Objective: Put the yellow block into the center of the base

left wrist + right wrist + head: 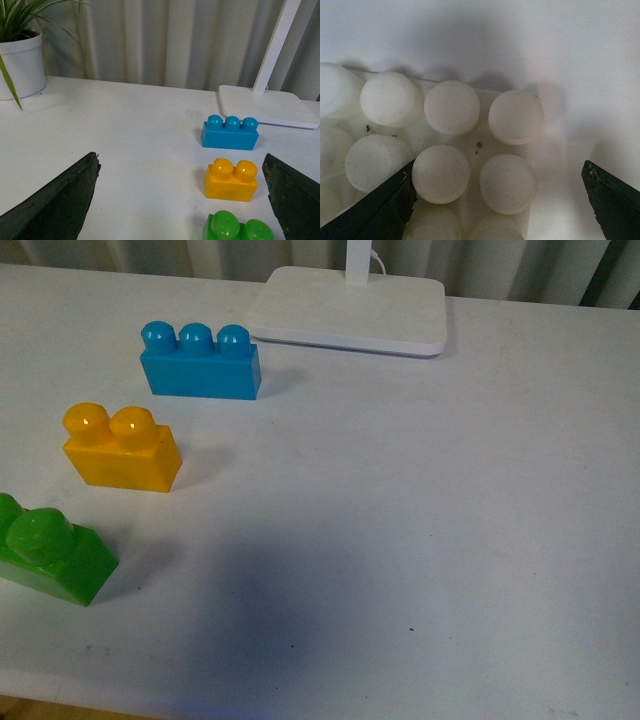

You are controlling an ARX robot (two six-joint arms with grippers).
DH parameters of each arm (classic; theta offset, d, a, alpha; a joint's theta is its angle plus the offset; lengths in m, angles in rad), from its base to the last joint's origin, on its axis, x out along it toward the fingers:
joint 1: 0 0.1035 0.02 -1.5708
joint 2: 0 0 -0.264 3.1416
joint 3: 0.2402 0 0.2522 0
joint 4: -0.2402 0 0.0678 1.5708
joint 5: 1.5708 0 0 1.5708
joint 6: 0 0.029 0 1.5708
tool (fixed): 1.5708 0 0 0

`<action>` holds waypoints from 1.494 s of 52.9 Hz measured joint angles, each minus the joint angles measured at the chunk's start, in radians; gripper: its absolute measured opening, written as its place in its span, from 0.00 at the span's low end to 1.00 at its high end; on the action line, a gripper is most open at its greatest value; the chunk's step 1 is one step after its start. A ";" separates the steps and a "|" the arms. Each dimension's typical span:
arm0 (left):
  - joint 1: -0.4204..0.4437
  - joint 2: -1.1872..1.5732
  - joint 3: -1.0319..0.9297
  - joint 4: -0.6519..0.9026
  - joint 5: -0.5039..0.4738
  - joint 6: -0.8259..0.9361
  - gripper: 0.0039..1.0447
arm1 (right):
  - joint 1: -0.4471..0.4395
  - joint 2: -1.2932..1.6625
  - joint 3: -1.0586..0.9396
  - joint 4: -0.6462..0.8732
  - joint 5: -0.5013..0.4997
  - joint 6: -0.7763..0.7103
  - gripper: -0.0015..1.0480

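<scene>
The yellow block [120, 448] stands upright on the white table at the left, between a blue three-stud brick [200, 362] and a green brick [50, 550]. No gripper shows in the front view. In the left wrist view the yellow block [231, 180] lies ahead of my open, empty left gripper [180, 162], nearer one finger [292, 195]. The white studded base [479, 135] fills the lower left of the right wrist view, close under my open, empty right gripper [498, 167]. One finger [380, 210] hangs over the studs, the other [612, 200] over bare table beside the base's edge.
A smooth white lamp foot [350, 310] with a pole stands at the back. A white plant pot [20, 65] stands far to one side in the left wrist view. The blue brick [230, 132] and the green brick [239, 227] flank the yellow block.
</scene>
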 joint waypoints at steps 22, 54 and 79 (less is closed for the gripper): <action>0.000 0.000 0.000 0.000 0.000 0.000 0.94 | 0.507 0.047 -0.014 0.092 0.207 0.484 0.91; 0.000 0.000 0.000 0.000 0.000 0.000 0.94 | 1.024 0.072 0.051 0.098 0.235 0.842 0.91; 0.000 0.000 0.000 0.000 0.000 0.000 0.94 | 0.886 -0.109 -0.024 0.117 0.249 0.689 0.91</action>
